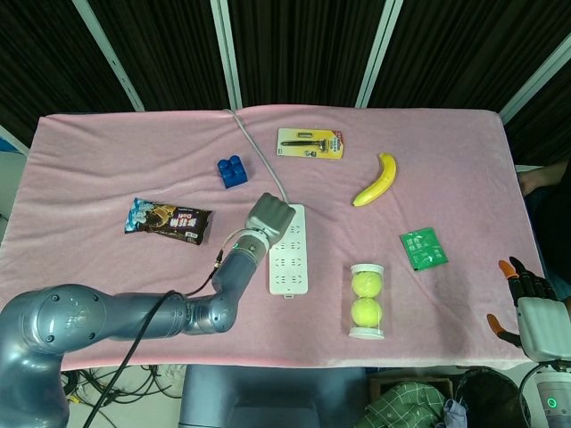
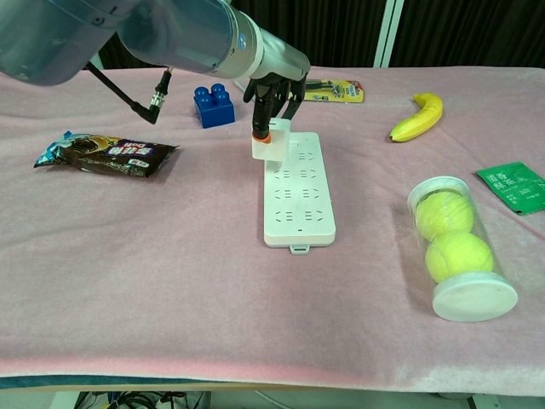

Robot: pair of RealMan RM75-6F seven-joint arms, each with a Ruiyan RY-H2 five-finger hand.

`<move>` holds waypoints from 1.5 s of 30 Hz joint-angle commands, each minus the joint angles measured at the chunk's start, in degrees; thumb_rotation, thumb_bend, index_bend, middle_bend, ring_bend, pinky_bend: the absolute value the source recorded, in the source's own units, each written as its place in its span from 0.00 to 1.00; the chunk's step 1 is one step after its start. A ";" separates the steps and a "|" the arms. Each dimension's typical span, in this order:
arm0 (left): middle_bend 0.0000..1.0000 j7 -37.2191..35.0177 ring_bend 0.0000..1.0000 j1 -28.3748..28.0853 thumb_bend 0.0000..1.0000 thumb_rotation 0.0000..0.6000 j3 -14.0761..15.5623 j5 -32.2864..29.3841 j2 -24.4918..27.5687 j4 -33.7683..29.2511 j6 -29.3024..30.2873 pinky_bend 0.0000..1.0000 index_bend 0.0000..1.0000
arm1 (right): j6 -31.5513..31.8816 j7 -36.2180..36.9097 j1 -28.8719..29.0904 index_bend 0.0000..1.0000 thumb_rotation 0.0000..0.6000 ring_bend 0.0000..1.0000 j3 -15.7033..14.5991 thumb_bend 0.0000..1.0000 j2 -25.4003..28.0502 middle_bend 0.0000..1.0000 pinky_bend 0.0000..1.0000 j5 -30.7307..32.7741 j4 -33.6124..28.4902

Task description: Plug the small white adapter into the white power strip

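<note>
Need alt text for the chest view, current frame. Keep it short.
The robot's left hand holds a small white adapter at the far left corner of a white power strip on a pink cloth. Around it lie a blue block, a snack bar, a banana and a tube of tennis balls.

matt pink cloth (image 2: 170,281) under a smooth white plastic power strip (image 2: 298,196).

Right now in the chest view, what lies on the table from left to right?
Snack bar → blue block → white power strip → banana → tennis ball tube → green packet.
</note>
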 commanded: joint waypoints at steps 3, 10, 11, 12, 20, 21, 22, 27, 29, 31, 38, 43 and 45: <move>0.59 0.86 0.38 -0.45 0.42 1.00 0.09 -1.27 -0.29 -0.02 0.49 0.39 0.61 | 0.01 0.08 0.01 0.03 1.00 0.13 0.03 0.21 0.00 0.04 0.15 0.01 0.02; 0.59 1.31 0.38 -0.62 0.42 1.00 -0.01 -1.80 -1.22 0.32 0.29 0.39 0.61 | 0.04 0.06 0.00 0.03 1.00 0.13 0.03 0.22 0.02 0.04 0.15 0.04 -0.01; 0.59 1.41 0.38 -0.66 0.42 1.00 0.01 -1.86 -1.31 0.38 0.27 0.39 0.61 | 0.01 0.05 0.01 0.03 1.00 0.13 0.02 0.22 0.02 0.04 0.15 0.04 -0.01; 0.59 1.47 0.38 -0.68 0.42 1.00 0.02 -1.83 -1.36 0.44 0.28 0.39 0.61 | 0.00 0.05 0.01 0.03 1.00 0.13 0.02 0.22 0.02 0.04 0.15 0.04 -0.01; 0.59 2.02 0.38 -0.58 0.42 1.00 0.33 -1.51 -2.77 1.90 0.27 0.39 0.62 | -0.08 0.23 0.04 0.03 1.00 0.13 0.02 0.22 0.07 0.04 0.15 0.06 -0.02; 0.59 2.14 0.38 -0.60 0.42 1.00 0.42 -1.35 -2.93 2.04 0.25 0.39 0.62 | -0.11 0.28 0.05 0.03 1.00 0.13 0.01 0.22 0.09 0.04 0.15 0.04 -0.03; 0.59 2.28 0.38 -0.61 0.42 1.00 0.51 -1.01 -3.17 2.25 0.23 0.39 0.62 | -0.12 0.33 0.05 0.03 1.00 0.13 -0.01 0.22 0.11 0.04 0.15 0.02 -0.03; 0.59 1.87 0.38 -0.44 0.42 1.00 0.08 -0.02 -3.95 2.99 0.07 0.39 0.62 | -0.22 0.41 0.08 0.03 1.00 0.13 -0.07 0.22 0.18 0.04 0.15 -0.06 -0.03; 0.59 1.78 0.38 -0.41 0.42 1.00 -0.08 0.33 -4.19 3.29 0.10 0.39 0.62 | -0.30 0.46 0.10 0.03 1.00 0.13 -0.09 0.22 0.21 0.04 0.15 -0.04 -0.05; 0.59 1.71 0.38 -0.35 0.42 1.00 -0.18 0.51 -4.50 3.65 0.06 0.39 0.62 | -0.35 0.49 0.13 0.03 1.00 0.13 -0.12 0.22 0.25 0.04 0.15 -0.11 -0.06; 0.59 2.62 0.38 -0.72 0.42 1.00 -0.22 0.09 -5.55 4.49 -0.08 0.39 0.62 | -0.46 0.64 0.17 0.03 1.00 0.13 -0.14 0.22 0.31 0.04 0.15 -0.10 -0.08; 0.59 3.28 0.38 -1.05 0.42 1.00 -0.44 -0.42 -6.28 5.13 0.23 0.39 0.62 | -0.51 0.68 0.19 0.03 1.00 0.13 -0.16 0.22 0.34 0.04 0.15 -0.12 -0.08; 0.59 3.61 0.38 -1.15 0.42 1.00 -0.48 -0.69 -6.54 5.29 0.30 0.39 0.62 | -0.52 0.72 0.20 0.03 1.00 0.13 -0.15 0.22 0.34 0.04 0.15 -0.11 -0.08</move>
